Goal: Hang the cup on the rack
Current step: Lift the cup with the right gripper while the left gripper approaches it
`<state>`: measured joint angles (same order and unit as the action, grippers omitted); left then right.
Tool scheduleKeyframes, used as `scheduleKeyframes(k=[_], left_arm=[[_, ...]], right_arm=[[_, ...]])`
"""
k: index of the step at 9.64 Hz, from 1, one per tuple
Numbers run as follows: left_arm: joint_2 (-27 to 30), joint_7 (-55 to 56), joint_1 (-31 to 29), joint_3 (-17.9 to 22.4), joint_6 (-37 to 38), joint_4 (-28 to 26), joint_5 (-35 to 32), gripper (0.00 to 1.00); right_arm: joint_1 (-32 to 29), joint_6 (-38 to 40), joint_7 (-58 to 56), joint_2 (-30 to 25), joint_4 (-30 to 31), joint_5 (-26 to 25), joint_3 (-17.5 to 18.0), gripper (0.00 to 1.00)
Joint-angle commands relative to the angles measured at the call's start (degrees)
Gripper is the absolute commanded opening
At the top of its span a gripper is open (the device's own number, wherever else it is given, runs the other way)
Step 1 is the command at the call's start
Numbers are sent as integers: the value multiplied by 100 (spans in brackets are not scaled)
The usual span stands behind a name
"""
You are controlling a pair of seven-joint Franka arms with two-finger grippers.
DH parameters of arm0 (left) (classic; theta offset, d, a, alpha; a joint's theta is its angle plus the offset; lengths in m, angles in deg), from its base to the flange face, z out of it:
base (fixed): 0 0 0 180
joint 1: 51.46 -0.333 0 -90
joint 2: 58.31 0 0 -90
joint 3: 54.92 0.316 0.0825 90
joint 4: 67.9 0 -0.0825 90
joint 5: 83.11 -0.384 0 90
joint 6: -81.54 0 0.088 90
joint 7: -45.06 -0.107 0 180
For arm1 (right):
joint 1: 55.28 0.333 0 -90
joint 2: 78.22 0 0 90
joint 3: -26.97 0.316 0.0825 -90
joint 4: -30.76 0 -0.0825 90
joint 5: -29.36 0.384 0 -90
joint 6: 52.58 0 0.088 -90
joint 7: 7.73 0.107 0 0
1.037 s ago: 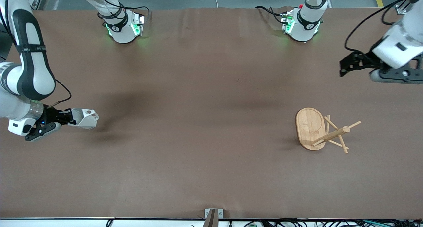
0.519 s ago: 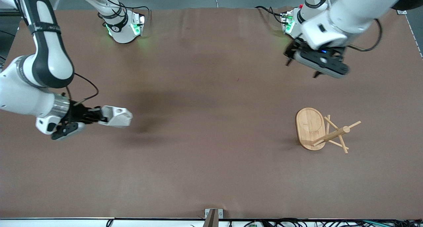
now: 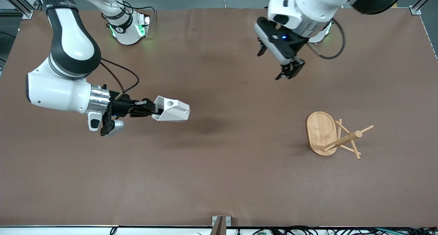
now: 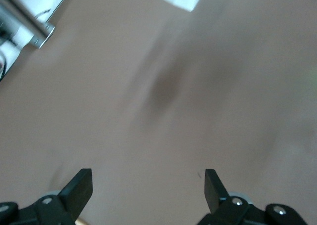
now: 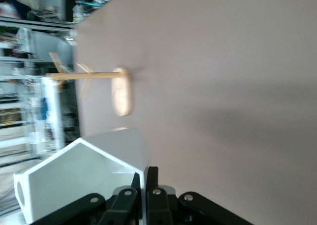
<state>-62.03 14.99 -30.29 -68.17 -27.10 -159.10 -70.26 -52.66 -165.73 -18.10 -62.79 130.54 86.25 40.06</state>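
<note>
Now: right gripper [image 3: 154, 109] clamped on the cup [image 3: 171, 109], aloft over the table [image 3: 219, 180] | rack [image 3: 333, 135] well ahead of it | left gripper [image 3: 290, 70] wide apart, empty, above bare table.

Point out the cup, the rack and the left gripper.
cup [image 3: 172, 110], front view, its side wall.
rack [image 3: 321, 130], front view, its oval base.
left gripper [image 3: 289, 70], front view, between its fingers.
</note>
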Motion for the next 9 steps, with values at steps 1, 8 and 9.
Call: scheduleKeyframes(k=[1,8,9], left_arm=[[-225,-342,80,-151,-340,-74,218,100],[-621,-123,265,-504,-1300,-21,289,100],[-673,52,395,-504,-1291,-12,254,100]], right_arm=[[-34,624,-122,82,24,1232,27,0],[72,1612,-572,426,33,1824,430,1],[72,1594,-581,461,33,1991,527,1]])
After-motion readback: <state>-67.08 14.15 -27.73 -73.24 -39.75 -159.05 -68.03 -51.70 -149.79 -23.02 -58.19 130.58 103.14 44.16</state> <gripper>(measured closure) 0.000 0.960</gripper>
